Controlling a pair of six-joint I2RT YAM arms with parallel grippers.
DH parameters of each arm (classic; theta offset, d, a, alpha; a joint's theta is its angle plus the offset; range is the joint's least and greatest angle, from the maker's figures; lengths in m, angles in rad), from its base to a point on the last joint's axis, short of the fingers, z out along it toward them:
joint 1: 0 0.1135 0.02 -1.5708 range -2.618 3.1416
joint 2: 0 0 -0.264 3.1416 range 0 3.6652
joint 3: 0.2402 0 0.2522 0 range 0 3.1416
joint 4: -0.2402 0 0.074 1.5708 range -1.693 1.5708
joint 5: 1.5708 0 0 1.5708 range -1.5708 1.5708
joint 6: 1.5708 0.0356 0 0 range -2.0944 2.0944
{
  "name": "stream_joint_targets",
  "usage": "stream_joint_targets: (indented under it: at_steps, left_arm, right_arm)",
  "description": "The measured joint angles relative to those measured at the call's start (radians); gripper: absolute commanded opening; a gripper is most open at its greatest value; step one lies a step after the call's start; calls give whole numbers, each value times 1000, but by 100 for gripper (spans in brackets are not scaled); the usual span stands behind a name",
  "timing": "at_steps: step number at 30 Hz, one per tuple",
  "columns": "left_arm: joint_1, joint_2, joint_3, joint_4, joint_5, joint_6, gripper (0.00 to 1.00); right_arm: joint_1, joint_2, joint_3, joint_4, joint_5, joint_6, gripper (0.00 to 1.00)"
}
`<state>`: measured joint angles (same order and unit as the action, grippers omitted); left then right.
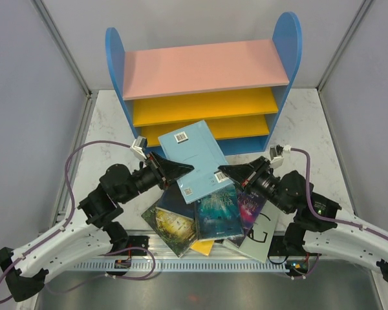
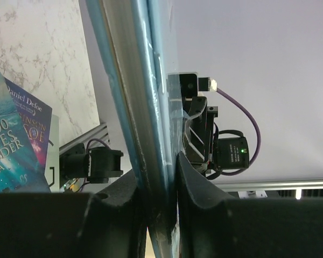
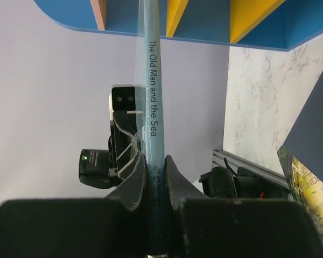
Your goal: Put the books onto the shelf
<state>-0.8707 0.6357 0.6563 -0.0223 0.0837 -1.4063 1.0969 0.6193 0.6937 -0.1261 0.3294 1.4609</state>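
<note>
A light blue book [image 1: 194,158] hangs tilted above the table in front of the shelf [image 1: 204,64], which has blue sides, a pink top and yellow boards. My left gripper [image 1: 184,169] is opening at its left edge, and the page edge [image 2: 134,80] runs between the jaws of that gripper [image 2: 160,177]. From the other side, my right gripper [image 1: 223,172] is shut on the spine [image 3: 152,80], which reads "The Old Man and the Sea", low down between the jaws of that gripper [image 3: 155,166]. More books lie in a pile below: green-gold [image 1: 171,226], teal [image 1: 216,210], purple [image 1: 251,208], pale grey [image 1: 262,232].
A yellow book [image 1: 204,247] peeks out of the pile near the front rail [image 1: 200,263], and a dark navy one lies at the back left of the pile. The shelf stands at the back of the marble table [image 1: 110,129], between grey walls. The two arms flank the pile.
</note>
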Motion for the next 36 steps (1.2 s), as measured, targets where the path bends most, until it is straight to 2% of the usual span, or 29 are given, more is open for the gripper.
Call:
stream_joint_targets:
  at_steps: [12, 16, 22, 24, 26, 27, 29, 32, 36]
  left_arm:
    - [21, 120, 141, -47, -12, 57, 28]
    - [21, 154, 171, -50, -10, 80, 33]
    - [44, 244, 228, -59, 26, 160, 36]
    - [47, 290, 253, -65, 49, 182, 41]
    - [51, 348, 286, -68, 79, 200, 60]
    - [53, 370, 307, -70, 97, 211, 72]
    - [58, 413, 327, -74, 119, 227, 84]
    - [63, 431, 337, -76, 148, 234, 95]
    - [67, 424, 336, -76, 164, 234, 96]
  right_arm:
    - [-353, 104, 87, 48, -273, -40, 0]
    - [-442, 117, 81, 84, -361, -28, 0]
    - [-620, 138, 81, 116, -396, -15, 0]
    - [-697, 149, 81, 114, -384, -13, 0]
    - [-780, 163, 81, 114, -382, -5, 0]
    - [-806, 168, 81, 114, -382, -2, 0]
    - [-862, 177, 81, 115, -395, 9, 0]
    - [-933, 189, 81, 121, -431, 25, 0]
    - [-1023, 215, 81, 133, -472, 43, 0]
